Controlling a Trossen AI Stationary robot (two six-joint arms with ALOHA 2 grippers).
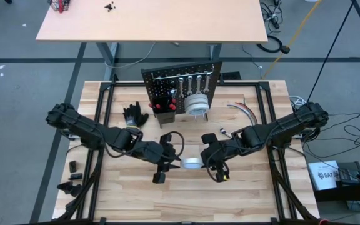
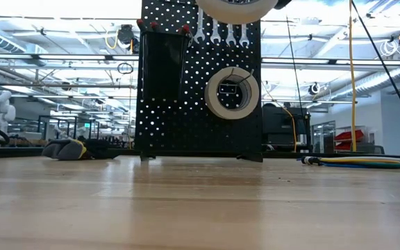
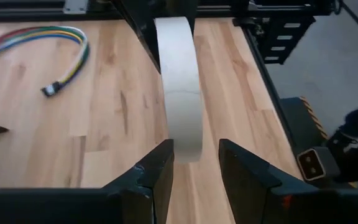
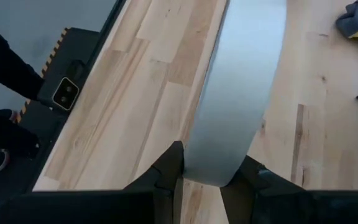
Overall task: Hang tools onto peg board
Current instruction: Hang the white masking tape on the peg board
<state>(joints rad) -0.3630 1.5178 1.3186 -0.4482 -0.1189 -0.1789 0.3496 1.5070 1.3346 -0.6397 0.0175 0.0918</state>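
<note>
A white tape roll (image 1: 191, 163) hangs in the air between both grippers over the table's middle; in the low view only its lower part (image 2: 236, 8) shows, well above the wood. My right gripper (image 4: 209, 177) is shut on it from the table's right. My left gripper (image 3: 196, 165) is open, its fingers standing on either side of the roll's opposite rim (image 3: 185, 143). The upright black peg board (image 1: 181, 87) stands at the far side. On its hooks hang another tape roll (image 2: 232, 93) and silver wrenches (image 2: 217, 31). My right gripper pinches the tape roll across its width, one finger (image 4: 169, 165) on each flat face, at the rim nearest the table's right (image 4: 213, 168). The fingers come in slanting steeply down from the right. The roll is lifted clear of the table.
Black gloves (image 1: 135, 115) lie left of the peg board and coloured hoses (image 1: 242, 109) right of it. A black bin with red-handled screwdrivers (image 1: 163, 106) hangs on the board. Small black parts (image 1: 74, 169) sit near the left edge.
</note>
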